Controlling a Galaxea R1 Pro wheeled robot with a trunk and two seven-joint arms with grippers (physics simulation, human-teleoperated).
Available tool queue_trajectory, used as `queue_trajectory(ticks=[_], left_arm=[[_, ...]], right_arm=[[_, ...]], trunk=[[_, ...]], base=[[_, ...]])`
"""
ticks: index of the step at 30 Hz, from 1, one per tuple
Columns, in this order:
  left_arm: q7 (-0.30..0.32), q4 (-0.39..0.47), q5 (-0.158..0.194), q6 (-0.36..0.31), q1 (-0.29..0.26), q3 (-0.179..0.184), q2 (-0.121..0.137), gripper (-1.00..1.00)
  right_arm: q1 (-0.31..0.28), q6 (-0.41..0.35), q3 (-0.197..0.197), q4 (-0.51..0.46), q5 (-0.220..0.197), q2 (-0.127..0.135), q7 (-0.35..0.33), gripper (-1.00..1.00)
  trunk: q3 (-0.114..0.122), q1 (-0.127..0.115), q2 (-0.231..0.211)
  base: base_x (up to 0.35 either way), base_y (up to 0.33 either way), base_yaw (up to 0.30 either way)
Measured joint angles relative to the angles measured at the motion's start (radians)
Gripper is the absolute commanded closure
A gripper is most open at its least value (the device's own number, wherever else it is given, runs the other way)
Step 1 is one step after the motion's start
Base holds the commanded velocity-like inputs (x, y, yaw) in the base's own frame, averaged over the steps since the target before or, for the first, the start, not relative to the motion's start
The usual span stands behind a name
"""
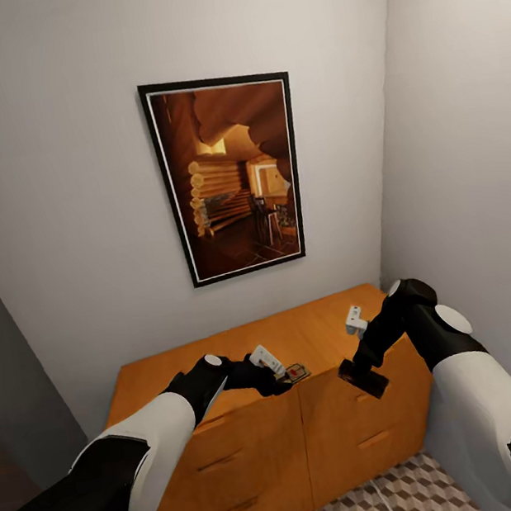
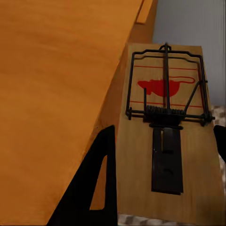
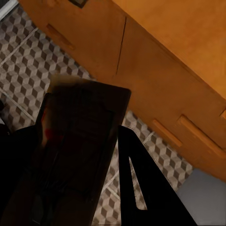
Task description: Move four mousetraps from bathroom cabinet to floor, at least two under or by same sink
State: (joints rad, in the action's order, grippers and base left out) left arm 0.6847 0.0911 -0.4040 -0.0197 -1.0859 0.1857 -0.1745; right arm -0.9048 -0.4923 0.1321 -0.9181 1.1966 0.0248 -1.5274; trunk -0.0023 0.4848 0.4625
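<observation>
While both arms are extended at the cabinet's front, each is gripping a mousetrap: the left end effector [image 1: 287, 376] is clenching one mousetrap [image 2: 165, 127] at the cabinet's front edge, and the right end effector [image 1: 362, 376] is carrying another mousetrap [image 3: 77, 146] above the bathroom floor [image 3: 28, 70]. Judging from this, nothing is resting on the tiles yet, so placing is remaining.

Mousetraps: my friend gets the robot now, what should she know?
Left gripper: shut on a mousetrap, held over the cabinet's front edge.
Right gripper: shut on a second mousetrap, held in front of the cabinet, above the floor.
Done: two traps picked up.
Left: none lie on the floor in these views. Set both down there, fetch two more, and put at least two by the same sink.
</observation>
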Motion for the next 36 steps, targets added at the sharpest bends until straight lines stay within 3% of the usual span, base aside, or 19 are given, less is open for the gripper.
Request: queue_trajectory(ticks=[9, 30, 36], left_arm=[[0.0, 0.0, 0.0, 0.0, 0.0, 0.0, 0.0, 1.0], [0.002, 0.0, 0.002, 0.002, 0.0, -0.001, 0.0, 1.0], [0.002, 0.0, 0.002, 0.002, 0.0, -0.001, 0.0, 1.0]], right_arm=[[0.0, 0.0, 0.0, 0.0, 0.0, 0.0, 0.0, 1.0], [0.0, 0.0, 0.0, 0.001, 0.0, 0.0, -0.001, 1.0], [0.0, 0.002, 0.002, 0.117, -0.01, -0.011, 0.02, 1.0]], trunk=[[0.028, -0.035, -0.063], [0.028, -0.035, -0.063], [0.028, -0.035, -0.063]], base=[[-0.322, -0.08, 0.0], [-0.023, -0.004, 0.0], [0.0, 0.0, 0.0]])
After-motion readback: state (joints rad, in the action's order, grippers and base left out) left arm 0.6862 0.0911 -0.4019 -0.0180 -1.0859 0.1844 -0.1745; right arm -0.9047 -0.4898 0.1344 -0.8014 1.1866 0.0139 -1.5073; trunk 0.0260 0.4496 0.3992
